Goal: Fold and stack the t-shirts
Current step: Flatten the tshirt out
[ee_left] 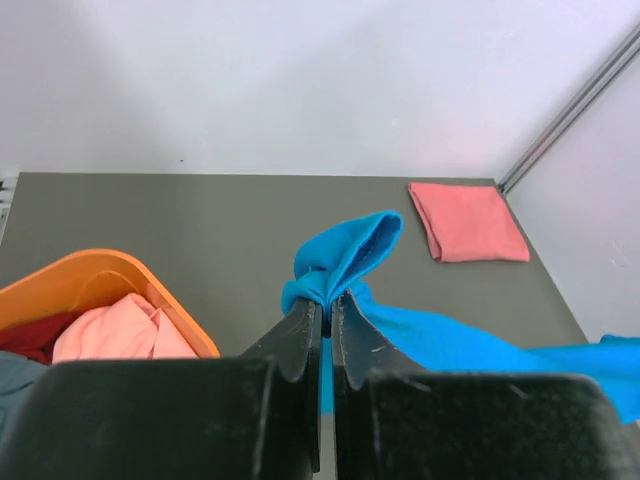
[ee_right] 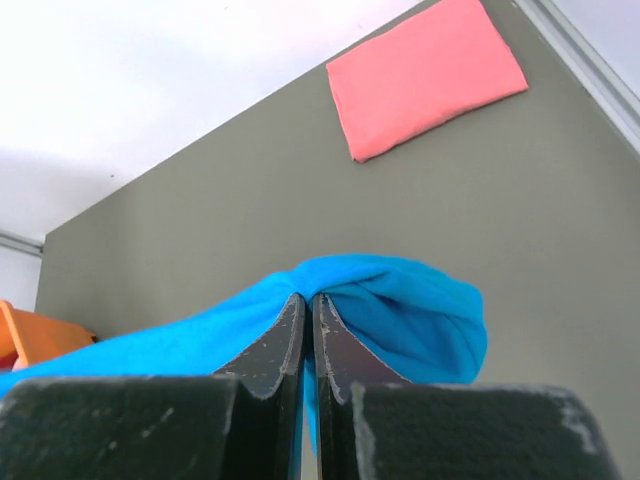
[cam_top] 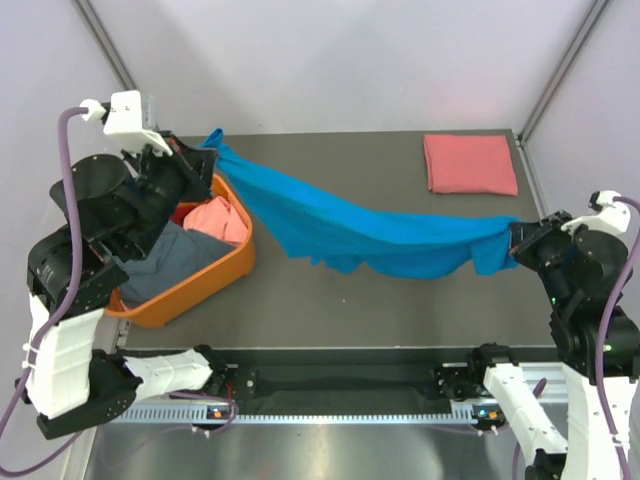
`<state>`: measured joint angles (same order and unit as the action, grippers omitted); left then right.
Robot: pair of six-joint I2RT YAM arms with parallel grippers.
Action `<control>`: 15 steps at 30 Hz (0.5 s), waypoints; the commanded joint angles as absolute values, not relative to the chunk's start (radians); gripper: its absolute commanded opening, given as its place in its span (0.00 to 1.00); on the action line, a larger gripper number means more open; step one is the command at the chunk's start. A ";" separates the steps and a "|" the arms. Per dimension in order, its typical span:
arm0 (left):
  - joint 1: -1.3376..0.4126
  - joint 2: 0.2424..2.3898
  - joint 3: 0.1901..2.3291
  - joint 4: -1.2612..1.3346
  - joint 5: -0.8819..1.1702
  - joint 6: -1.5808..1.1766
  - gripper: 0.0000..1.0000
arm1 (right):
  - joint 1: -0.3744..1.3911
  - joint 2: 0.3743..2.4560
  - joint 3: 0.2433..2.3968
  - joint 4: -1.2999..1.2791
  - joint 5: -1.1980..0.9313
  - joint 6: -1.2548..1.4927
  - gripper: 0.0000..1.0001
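Observation:
A bright blue t-shirt [cam_top: 370, 232] hangs stretched above the table between both arms, sagging in the middle. My left gripper [cam_top: 207, 152] is shut on its left end above the basket; the wrist view shows the cloth [ee_left: 345, 255] bunched at the left gripper [ee_left: 327, 300]. My right gripper [cam_top: 512, 243] is shut on the other end, where the cloth [ee_right: 400, 300] bulges over the right gripper [ee_right: 308, 298]. A folded salmon-pink t-shirt [cam_top: 470, 164] lies flat at the back right. In the basket lie a salmon-pink t-shirt [cam_top: 220, 218] and a grey-blue t-shirt [cam_top: 172, 262].
An orange plastic basket [cam_top: 205, 285] stands at the table's left, under my left arm. The grey table [cam_top: 350, 300] runs to a metal rail along the near edge. White walls with slanted metal struts close in the back and sides.

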<state>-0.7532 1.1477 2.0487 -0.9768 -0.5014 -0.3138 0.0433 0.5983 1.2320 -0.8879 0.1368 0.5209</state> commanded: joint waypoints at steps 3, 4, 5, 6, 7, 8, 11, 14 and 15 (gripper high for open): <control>-0.752 1.186 2.010 -0.873 -0.538 -0.243 0.00 | 0.032 0.617 1.215 -0.848 0.133 0.537 0.00; -0.750 1.192 1.982 -0.847 -0.576 -0.226 0.00 | 0.032 0.623 1.198 -0.830 0.130 0.538 0.00; -0.752 1.206 1.912 -0.819 -0.604 -0.209 0.00 | 0.032 0.627 1.181 -0.822 0.129 0.537 0.00; -0.750 1.218 1.872 -0.752 -0.630 -0.190 0.00 | 0.031 0.635 1.139 -0.812 0.124 0.534 0.00; -0.744 1.238 1.835 -0.740 -0.656 -0.158 0.00 | 0.034 0.650 1.112 -0.777 0.118 0.529 0.00; -0.735 1.303 1.818 -0.744 -0.644 -0.156 0.00 | 0.032 0.661 1.085 -0.761 0.117 0.531 0.00; -0.690 1.441 1.818 -0.758 -0.492 -0.184 0.00 | 0.032 0.727 0.979 -0.694 0.091 0.523 0.02; -0.634 1.576 1.778 -0.710 -0.385 -0.206 0.00 | 0.032 0.836 0.907 -0.632 0.063 0.506 0.07; -0.597 1.621 1.778 -0.706 -0.318 -0.210 0.00 | 0.031 0.898 0.887 -0.617 0.058 0.502 0.09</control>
